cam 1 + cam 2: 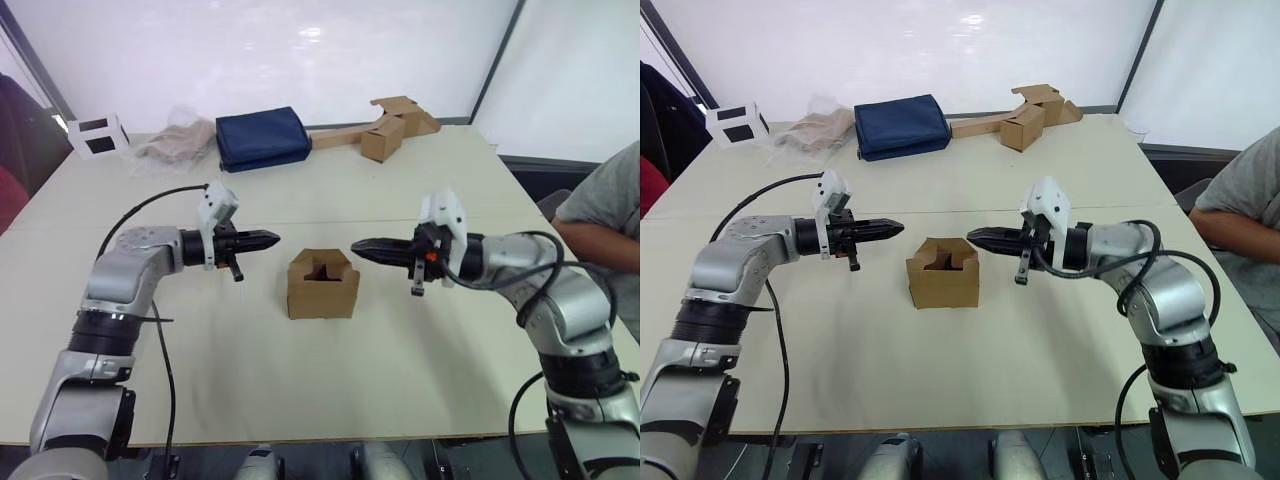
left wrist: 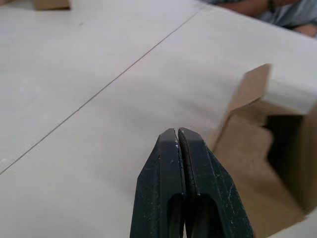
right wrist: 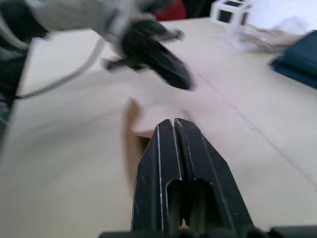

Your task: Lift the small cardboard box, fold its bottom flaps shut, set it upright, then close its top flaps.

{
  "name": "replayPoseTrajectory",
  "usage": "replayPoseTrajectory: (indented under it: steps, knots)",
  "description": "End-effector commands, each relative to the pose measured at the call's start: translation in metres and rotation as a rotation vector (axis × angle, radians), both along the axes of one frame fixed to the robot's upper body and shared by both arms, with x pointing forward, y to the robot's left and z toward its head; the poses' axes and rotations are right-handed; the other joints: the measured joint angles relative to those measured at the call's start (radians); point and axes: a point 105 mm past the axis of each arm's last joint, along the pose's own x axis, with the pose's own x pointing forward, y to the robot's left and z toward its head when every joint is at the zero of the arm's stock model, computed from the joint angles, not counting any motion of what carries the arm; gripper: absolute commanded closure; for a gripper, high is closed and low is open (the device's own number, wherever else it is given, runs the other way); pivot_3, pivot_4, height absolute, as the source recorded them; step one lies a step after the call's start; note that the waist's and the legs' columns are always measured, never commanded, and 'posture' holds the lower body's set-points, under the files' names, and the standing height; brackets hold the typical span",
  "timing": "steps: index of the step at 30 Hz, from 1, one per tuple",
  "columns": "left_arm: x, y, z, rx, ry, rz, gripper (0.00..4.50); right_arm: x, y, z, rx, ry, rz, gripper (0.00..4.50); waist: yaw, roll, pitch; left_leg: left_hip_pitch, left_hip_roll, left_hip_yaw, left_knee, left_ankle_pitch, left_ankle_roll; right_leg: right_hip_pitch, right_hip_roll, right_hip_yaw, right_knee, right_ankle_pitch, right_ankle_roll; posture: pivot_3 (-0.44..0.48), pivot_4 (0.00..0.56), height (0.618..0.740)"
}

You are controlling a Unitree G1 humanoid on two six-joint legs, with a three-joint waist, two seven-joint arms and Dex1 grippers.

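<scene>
I'm seeing bright, even daylight coming through the translucent white wall [image 1: 300, 50] behind the table [image 1: 400, 190], which is blowing out to near pure white with a glare spot near its top. The tabletop is reflecting that light softly at the far end. Shadows are staying faint and diffuse: a soft one is lying just under the small cardboard box [image 1: 323, 284]. In the right wrist view, the left gripper [image 3: 163, 67] and the background are smearing with motion blur, while the right gripper [image 3: 174, 124] is staying sharp. In the left wrist view, the box is sitting out of focus.
</scene>
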Motion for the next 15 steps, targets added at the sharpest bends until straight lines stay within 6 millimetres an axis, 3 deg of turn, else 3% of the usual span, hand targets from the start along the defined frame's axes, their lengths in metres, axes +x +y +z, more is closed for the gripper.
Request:
replayPoseTrajectory:
  steps: [1,4,8,15]
  knots:
    - [0.008,-0.010,-0.006,0.033,-0.035,-0.020,4.47,-0.015,0.018,-0.001,-0.002,-0.026,0.048,4.50,0.000,0.000,0.000,0.000,0.000,0.000,0.000,0.000,0.000,0.000,0.000,0.000,0.000,0.000,0.000,0.000,0.150,0.740]
    - [0.013,-0.018,-0.021,0.001,0.020,-0.039,4.47,-0.009,0.028,-0.013,-0.051,-0.083,0.018,4.50,0.000,0.000,0.000,0.000,0.000,0.000,0.001,0.000,0.000,0.000,0.000,0.000,0.000,0.000,0.000,0.000,0.150,0.740]
    - [0.013,-0.024,-0.032,-0.014,0.069,-0.082,4.47,0.006,0.028,-0.021,-0.139,-0.232,-0.042,4.50,-0.002,0.000,0.000,-0.001,0.000,0.000,0.001,0.000,0.000,-0.001,0.000,0.000,0.000,0.000,0.000,0.000,0.150,0.740]
    - [0.014,-0.032,-0.038,-0.042,0.110,-0.122,4.47,0.015,0.024,-0.040,-0.224,-0.247,-0.037,4.50,-0.001,0.000,0.000,-0.001,0.000,0.000,0.001,0.000,0.000,-0.001,0.000,0.000,0.000,0.000,0.000,0.000,0.150,0.740]
